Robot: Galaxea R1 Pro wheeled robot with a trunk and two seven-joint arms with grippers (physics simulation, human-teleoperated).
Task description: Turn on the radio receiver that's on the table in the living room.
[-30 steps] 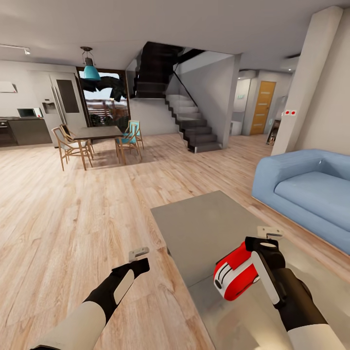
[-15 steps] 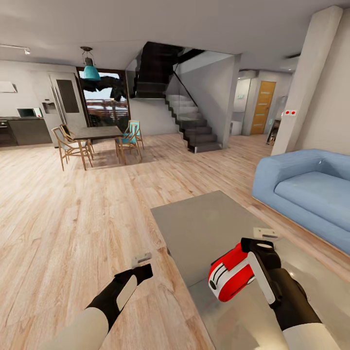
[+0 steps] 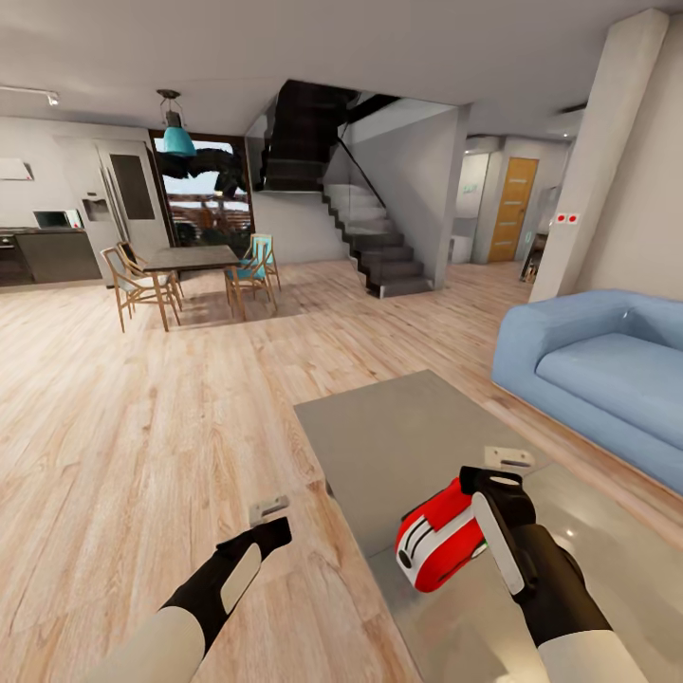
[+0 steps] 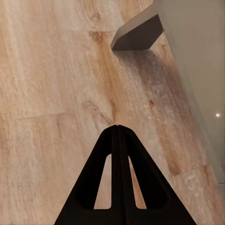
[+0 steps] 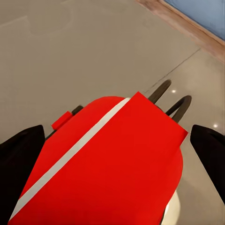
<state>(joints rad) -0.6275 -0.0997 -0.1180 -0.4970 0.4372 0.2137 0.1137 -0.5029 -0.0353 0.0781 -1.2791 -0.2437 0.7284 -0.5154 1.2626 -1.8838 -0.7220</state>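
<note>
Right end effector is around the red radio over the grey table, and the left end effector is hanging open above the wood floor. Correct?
Not quite. The left end effector is shut: the left wrist view shows its fingers pressed together over the floor. The rest holds: the right end effector is around the radio over the table.

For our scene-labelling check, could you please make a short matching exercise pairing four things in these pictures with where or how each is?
Things:
1. glossy red radio receiver with a white band
2. left pincer
3. long light-blue fabric sofa
4. low table with a flat matte grey top

Places or states:
A. standing on the wooden floor by the far wall
B. between the right pincer's fingers
C. shut, over the wooden floor
D. under the radio receiver

Pairs: 1-B, 2-C, 3-A, 4-D
</note>
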